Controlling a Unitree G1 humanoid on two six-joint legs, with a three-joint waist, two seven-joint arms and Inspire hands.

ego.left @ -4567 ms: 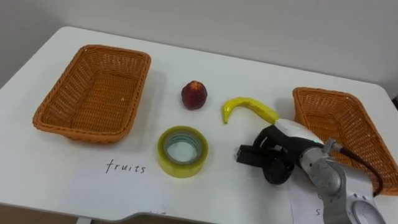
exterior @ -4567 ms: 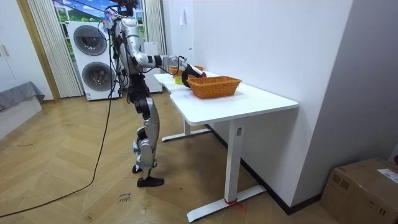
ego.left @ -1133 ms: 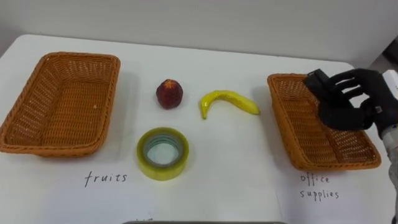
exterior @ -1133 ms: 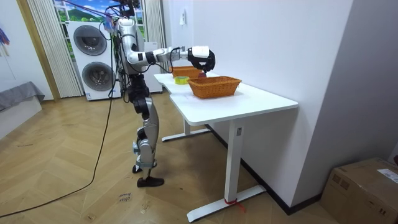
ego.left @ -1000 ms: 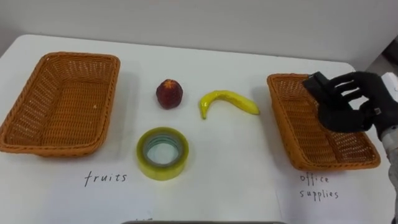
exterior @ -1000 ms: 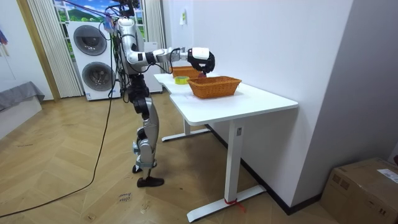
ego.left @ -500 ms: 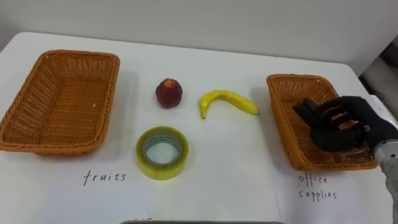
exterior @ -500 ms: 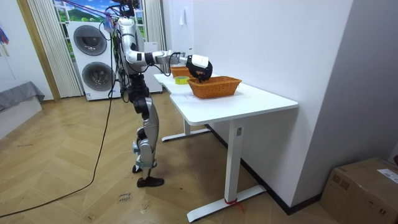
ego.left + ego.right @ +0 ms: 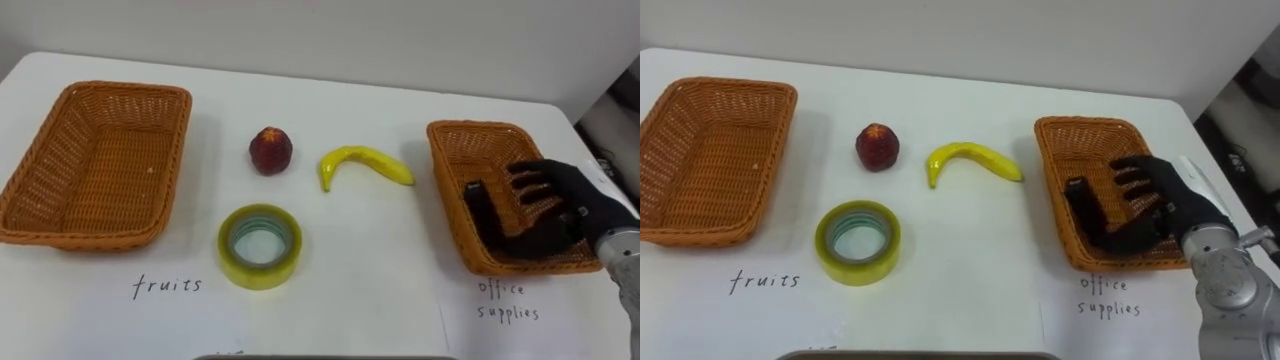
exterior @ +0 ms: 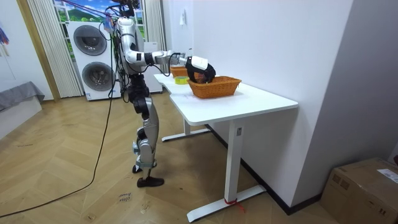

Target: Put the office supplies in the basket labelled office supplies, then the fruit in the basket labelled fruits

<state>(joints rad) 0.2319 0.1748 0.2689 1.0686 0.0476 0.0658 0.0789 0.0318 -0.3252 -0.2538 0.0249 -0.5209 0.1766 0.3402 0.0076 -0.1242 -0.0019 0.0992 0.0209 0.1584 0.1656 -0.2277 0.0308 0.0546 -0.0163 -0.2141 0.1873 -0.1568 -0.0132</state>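
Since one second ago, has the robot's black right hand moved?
Yes: the black right hand has opened its fingers at the right-side orange wicker basket, staying almost in place.

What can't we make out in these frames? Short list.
- Eye views: whether the right hand holds the dark item in the office supplies basket; both are black and overlap.
- Eye views: what the dark item is; too small, partly against the hand.
- Eye views: the basket floor under the hand, hidden by it.
- Room view: things on the table beyond that basket; too small, partly hidden by basket and hand.
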